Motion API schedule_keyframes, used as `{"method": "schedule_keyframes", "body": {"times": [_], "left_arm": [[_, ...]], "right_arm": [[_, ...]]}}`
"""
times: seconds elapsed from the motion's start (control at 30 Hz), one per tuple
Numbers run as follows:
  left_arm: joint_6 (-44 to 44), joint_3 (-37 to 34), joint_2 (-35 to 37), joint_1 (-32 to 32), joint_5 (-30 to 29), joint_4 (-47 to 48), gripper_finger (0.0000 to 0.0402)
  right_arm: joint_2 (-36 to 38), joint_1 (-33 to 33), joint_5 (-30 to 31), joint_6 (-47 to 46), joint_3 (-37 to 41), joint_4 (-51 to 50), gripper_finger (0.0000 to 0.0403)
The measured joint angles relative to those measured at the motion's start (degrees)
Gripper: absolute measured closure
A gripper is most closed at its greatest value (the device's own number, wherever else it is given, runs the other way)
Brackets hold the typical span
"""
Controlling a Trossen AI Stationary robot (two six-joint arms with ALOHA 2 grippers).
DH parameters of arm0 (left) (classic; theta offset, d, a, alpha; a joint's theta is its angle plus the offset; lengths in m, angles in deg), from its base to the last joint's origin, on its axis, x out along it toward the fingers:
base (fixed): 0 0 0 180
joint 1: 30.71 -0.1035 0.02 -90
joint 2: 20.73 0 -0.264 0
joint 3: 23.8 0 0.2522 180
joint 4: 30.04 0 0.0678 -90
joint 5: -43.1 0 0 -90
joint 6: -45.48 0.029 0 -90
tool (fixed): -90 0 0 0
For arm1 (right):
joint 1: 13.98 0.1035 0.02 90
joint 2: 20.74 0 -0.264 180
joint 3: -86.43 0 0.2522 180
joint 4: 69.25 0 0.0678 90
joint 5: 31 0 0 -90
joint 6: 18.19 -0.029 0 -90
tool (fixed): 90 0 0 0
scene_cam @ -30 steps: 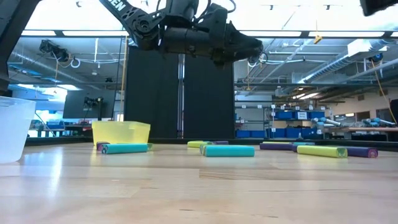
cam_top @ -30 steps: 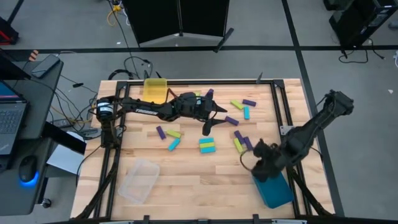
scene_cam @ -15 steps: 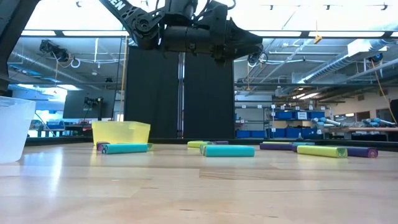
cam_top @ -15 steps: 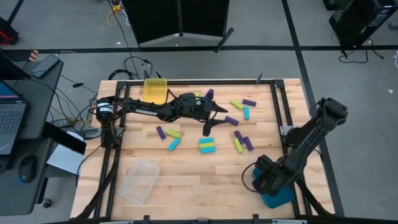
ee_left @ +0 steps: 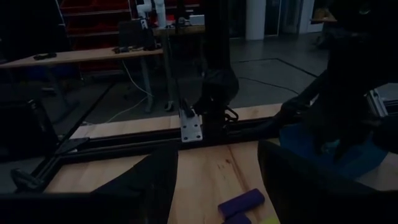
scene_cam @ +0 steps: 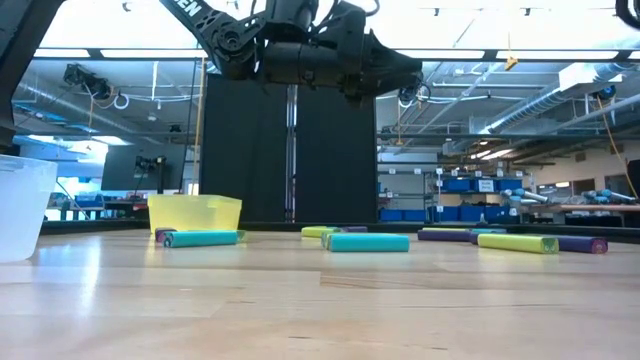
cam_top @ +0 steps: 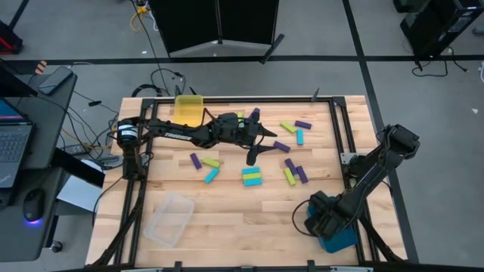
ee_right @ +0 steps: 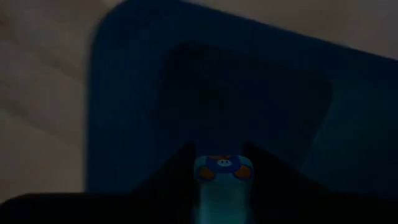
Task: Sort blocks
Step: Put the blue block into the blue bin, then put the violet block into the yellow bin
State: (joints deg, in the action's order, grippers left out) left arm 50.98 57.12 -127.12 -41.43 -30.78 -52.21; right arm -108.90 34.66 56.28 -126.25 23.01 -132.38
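Note:
Purple, yellow-green and cyan blocks lie flat and scattered on the wooden table, among them a cyan and yellow-green pair [cam_top: 252, 176] and a purple one [cam_top: 281, 146]. My left gripper [cam_top: 260, 143] hangs open above the table's middle with nothing between its fingers [ee_left: 155, 186]. At the near right corner my right gripper [cam_top: 321, 219] points down over the teal bin [cam_top: 338, 239]. It is shut on a cyan block [ee_right: 222, 186]. My right gripper pinches the cyan block by its long sides between its two fingers, from above. The block lies level, crosswise to the fingers. One end face [ee_right: 222, 167] shows between the fingertips, clear above the teal bin's floor [ee_right: 249, 93].
A yellow bin [cam_top: 189, 109] stands at the far left of the table and a clear bin [cam_top: 169, 219] at the near left. A dark metal frame [cam_top: 338, 128] runs around the table's edges. Bare wood lies between the clear bin and the teal bin.
My right gripper has gone toward the table's near edge and down, rolling about its own axis, and now hangs over the teal bin.

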Motion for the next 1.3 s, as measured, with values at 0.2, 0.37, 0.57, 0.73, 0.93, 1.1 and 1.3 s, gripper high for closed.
{"method": "schedule_keyframes", "body": {"times": [0.2,0.37,0.57,0.73,0.93,1.1,1.3], "left_arm": [[0.0,0.0,0.0,0.0,0.0,1.0,0.0172],[0.0,0.0,0.0,0.0,0.0,1.5,0.0172],[0.1,0.0,0.0,0.0,0.0,1.9,0.0172],[0.4,0.0,0.0,0.0,0.0,3.9,0.0175],[4.2,0.0,2.3,-0.2,0.0,6.3,0.0204],[7.8,0.0,6.7,-0.2,0.0,15.2,0.0231],[9.1,0.0,9.8,-0.2,0.1,25.0,0.0258]], "right_arm": [[0.0,0.0,-2.1,-0.5,3.0,1.6,0.0285],[0.0,-0.4,-3.2,0.7,3.6,1.0,0.0257],[0.0,-2.1,-7.1,6.3,2.1,-1.6,0.0172],[1.6,-4.0,-7.5,12.6,-2.9,-8.2,0.0160],[4.4,-5.7,0.6,21.5,-14.3,-24.6,0.0210],[7.0,-8.1,9.4,31.5,-17.6,-27.5,0.0278],[7.0,-16.6,19.8,49.6,-15.7,-25.4,0.0370]]}}
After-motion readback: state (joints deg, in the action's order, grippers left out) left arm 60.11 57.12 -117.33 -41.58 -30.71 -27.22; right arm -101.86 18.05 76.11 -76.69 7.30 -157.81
